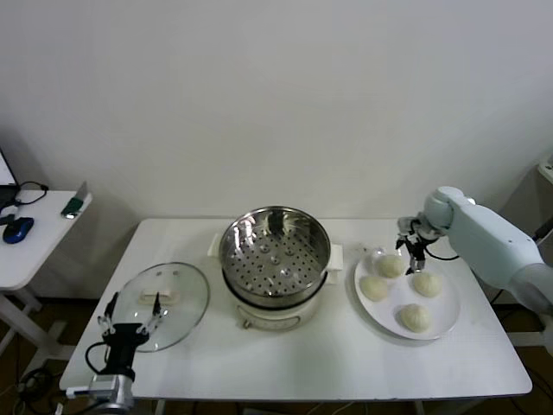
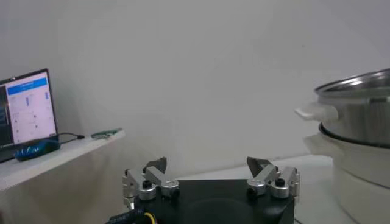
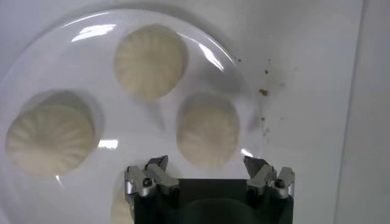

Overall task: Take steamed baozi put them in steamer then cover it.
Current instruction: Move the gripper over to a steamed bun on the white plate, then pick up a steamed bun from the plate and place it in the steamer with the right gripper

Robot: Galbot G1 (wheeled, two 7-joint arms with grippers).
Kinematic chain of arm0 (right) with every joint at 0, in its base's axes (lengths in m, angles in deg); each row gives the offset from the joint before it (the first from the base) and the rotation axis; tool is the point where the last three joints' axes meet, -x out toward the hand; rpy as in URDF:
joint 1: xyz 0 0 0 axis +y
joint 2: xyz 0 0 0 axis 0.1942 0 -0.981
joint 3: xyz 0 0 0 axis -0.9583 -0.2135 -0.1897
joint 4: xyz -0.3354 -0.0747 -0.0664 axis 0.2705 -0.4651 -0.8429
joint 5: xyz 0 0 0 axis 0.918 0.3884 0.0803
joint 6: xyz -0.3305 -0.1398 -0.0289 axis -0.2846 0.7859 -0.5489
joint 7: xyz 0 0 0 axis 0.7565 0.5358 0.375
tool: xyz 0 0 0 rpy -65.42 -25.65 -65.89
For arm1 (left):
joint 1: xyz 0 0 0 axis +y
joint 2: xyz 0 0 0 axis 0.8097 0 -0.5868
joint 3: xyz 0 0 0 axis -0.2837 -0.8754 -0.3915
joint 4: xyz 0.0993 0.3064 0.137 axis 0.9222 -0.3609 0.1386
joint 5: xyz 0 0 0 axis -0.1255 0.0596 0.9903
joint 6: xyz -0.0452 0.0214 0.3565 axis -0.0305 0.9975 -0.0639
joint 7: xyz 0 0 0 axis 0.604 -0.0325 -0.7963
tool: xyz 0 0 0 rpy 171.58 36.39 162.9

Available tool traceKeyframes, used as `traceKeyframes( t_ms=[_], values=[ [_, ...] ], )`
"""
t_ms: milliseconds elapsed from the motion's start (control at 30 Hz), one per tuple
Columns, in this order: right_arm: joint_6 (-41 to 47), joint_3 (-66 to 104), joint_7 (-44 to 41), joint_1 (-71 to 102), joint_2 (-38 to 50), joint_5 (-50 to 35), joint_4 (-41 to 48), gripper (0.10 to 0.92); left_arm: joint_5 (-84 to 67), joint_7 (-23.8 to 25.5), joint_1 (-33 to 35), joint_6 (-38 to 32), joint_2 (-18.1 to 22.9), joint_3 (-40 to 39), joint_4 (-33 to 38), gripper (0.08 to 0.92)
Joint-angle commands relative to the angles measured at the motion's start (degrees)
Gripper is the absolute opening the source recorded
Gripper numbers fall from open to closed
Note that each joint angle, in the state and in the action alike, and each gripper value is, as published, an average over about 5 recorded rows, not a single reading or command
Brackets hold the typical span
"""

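Several cream-white steamed baozi lie on a white plate point(image 1: 445, 324) at the table's right. My right gripper point(image 1: 411, 246) hangs open just above the far-left baozi point(image 1: 390, 265). In the right wrist view that baozi point(image 3: 207, 129) lies just ahead of the open right gripper point(image 3: 206, 161), untouched, with others point(image 3: 150, 61) point(image 3: 49, 139) beyond. The steel steamer point(image 1: 275, 259) stands mid-table with its perforated tray bare. The glass cover point(image 1: 162, 304) lies flat to its left. My left gripper point(image 1: 131, 316) waits open at the cover's near edge, holding nothing; the left wrist view shows the left gripper point(image 2: 207, 163) open and the steamer point(image 2: 356, 103).
A side table point(image 1: 34, 251) at the left holds a blue mouse point(image 1: 17, 228), cables and a small device point(image 1: 76, 203). Brown specks point(image 3: 263, 91) mark the tabletop beside the plate point(image 3: 73, 79). A lit screen point(image 2: 24, 109) shows in the left wrist view.
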Motion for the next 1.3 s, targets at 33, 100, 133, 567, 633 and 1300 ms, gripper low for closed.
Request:
traceKeyframes(
  t_ms=[33,100,133,567,633,1300],
  values=[
    [-0.20,-0.78,-0.13,-0.31,-2.24,1.05,2.68,0.823,0.04,0.03,0.05,-0.07,0.06,-0.01,-0.07,0.823],
    [-0.27,-0.56,-0.04,0.00,-2.47,1.20,2.90,0.823,-0.01,0.03,0.09,-0.15,-0.04,0.04,-0.19,0.823],
    [-0.33,-0.45,0.04,0.15,-2.63,1.30,3.02,0.823,-0.03,0.02,0.10,-0.20,-0.10,0.07,-0.26,0.823],
    [-2.16,3.11,1.03,1.09,-4.69,4.60,5.42,0.792,0.05,0.03,0.50,-0.54,-0.25,-0.05,-0.41,0.823],
    [-2.45,3.56,0.96,0.99,-4.73,4.95,5.52,0.767,0.05,0.03,0.51,-0.54,-0.31,-0.04,-0.38,0.823],
    [-12.78,-5.91,-3.05,-8.89,-2.36,3.28,-1.68,0.698,0.15,0.02,1.61,-0.60,-0.18,0.24,0.42,0.823]
  ],
)
